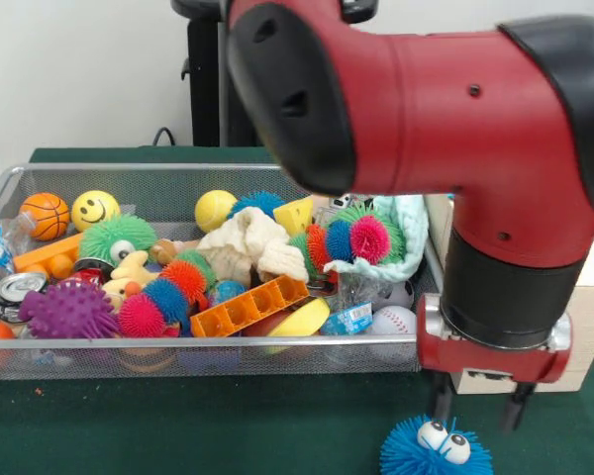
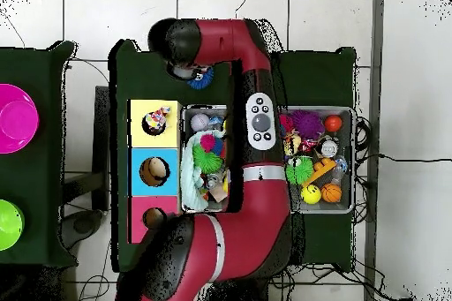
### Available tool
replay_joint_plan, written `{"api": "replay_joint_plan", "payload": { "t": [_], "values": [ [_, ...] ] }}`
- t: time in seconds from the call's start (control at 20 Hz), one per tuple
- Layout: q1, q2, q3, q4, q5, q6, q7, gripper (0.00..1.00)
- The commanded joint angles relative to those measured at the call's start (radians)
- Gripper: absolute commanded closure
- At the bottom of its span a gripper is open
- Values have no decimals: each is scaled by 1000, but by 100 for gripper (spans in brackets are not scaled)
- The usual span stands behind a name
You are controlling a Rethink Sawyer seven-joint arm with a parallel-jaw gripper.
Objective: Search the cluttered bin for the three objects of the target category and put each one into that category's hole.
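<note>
One claw (image 1: 478,408) spread above blue spiky toy (image 1: 436,449); no writing legible.

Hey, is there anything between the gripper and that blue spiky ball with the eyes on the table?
Nothing visible. The gripper hangs open just above the blue spiky ball, on the green table outside the bin.

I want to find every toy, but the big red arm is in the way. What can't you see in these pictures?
- Front view: the arm covers the bin's far right corner and the toys there.
- Front view: the blue fuzzy toy is cut off by the bottom edge.
- Overhead view: the arm hides the bin's middle strip.
- Overhead view: what sits in the three box holes is too small to name.
</note>
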Motion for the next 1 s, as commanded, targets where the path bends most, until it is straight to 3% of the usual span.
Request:
{"api": "replay_joint_plan", "payload": {
  "t": [0.05, 0.1, 0.2, 0.25, 0.3, 0.4, 0.5, 0.6, 0.75, 0.85, 1.0],
  "values": [
    [29, 29, -155, 66, -86, 124, 155, 0],
    [19, 48, -144, 68, -65, 104, 185, 0],
    [-25, 90, -97, 137, 34, -30, 287, 0],
    [-52, 106, -73, 190, 92, -136, 378, 0],
    [-83, 125, -34, 238, 154, -227, 410, 0],
    [-131, 131, 17, 330, 244, -400, 443, 0],
    [-151, 112, 28, 381, 299, -469, 427, 0],
    [-110, 105, -47, 325, 252, -440, 358, 0],
    [6, 128, -260, 190, 50, -472, 290, 0],
    [76, 165, -379, 98, -58, -413, 266, 0],
    [120, 209, -449, 43, -103, -346, 249, 0]
  ]
}}
